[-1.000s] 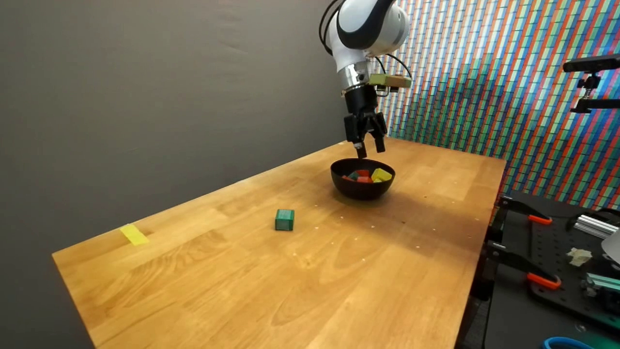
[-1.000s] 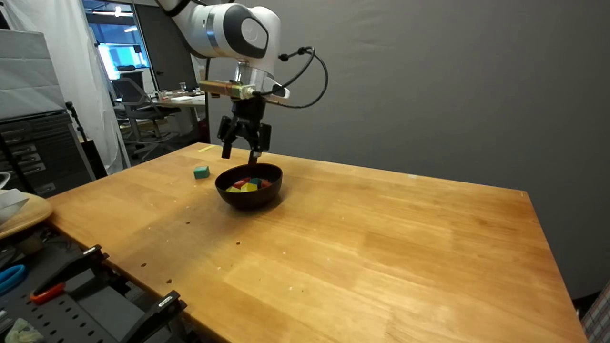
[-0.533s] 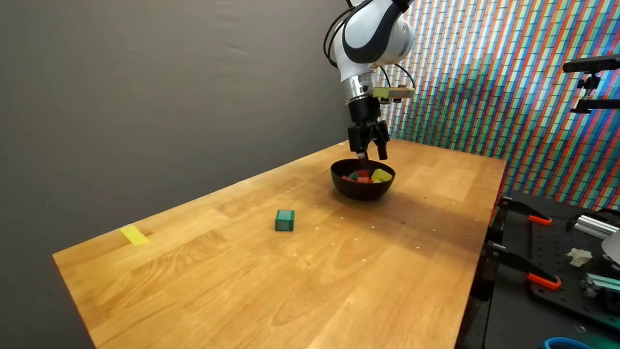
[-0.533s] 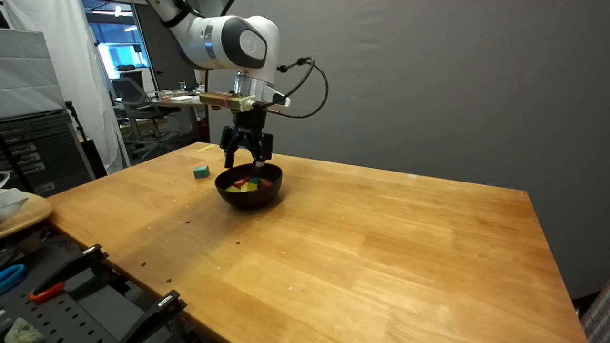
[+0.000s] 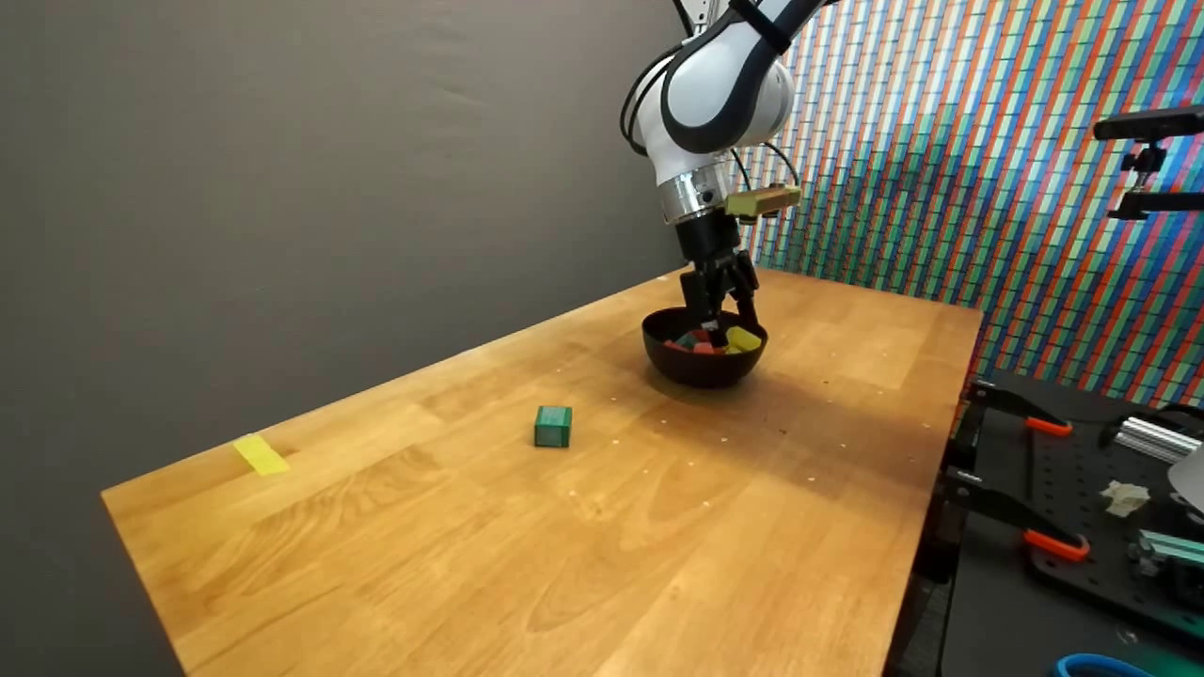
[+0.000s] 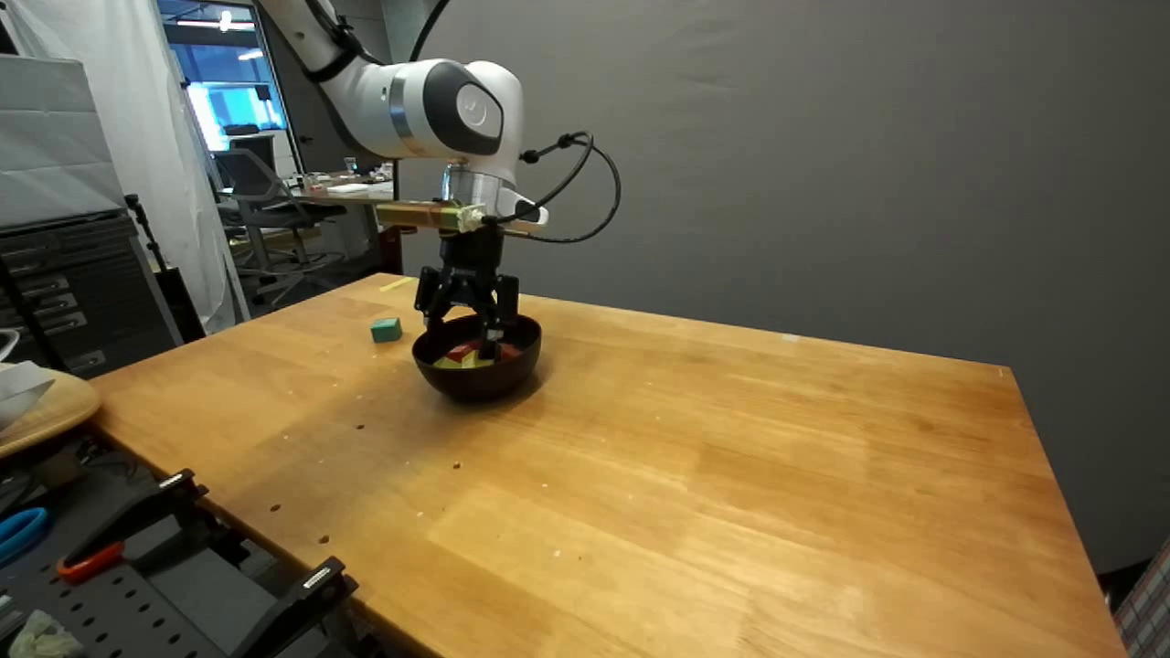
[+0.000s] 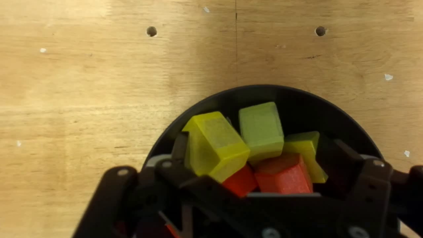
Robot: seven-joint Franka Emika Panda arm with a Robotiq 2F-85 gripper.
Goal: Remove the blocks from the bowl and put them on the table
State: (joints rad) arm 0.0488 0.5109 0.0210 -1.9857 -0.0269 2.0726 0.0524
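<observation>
Two fingers (image 7: pixel 178 150) stand wide apart, and that puts the hand (image 7: pixel 258 152) right down at the dark bowl (image 7: pixel 317 115), blocks (image 7: pixel 264 124) crowding the gap between! Hard by one finger is a tilted yellow block (image 7: pixel 218 135); touching or only close, I can't tell. Next along, a pale green block (image 7: pixel 259 132), then a second yellow block (image 7: pixel 307 148), and lower in the wrist view a red block (image 7: pixel 294 180) with a patch of red (image 7: pixel 241 181) beside it, partly covered by the hand. In an exterior view a dark green block (image 5: pixel 689 339) shows inside the bowl too. One finger is plainly below the rim in both exterior views; the other tip is harder to place. Above hangs the white arm (image 6: pixel 370 114), marked with dark panels. Underneath it all, the wood-grain surface (image 6: pixel 686 475). Out a little: a lone green block (image 5: pixel 552 427) sits on that surface, apart from the bowl! Farther along, near the edge, a flat strip of yellow tape (image 5: pixel 261 455). Off one side, black clamps (image 5: pixel 1014 512) with orange ends. Behind, a plain grey wall (image 6: pixel 823 164), a striped multicoloured wall (image 5: pixel 903 160), and way back, an office chair (image 6: pixel 256 183).
</observation>
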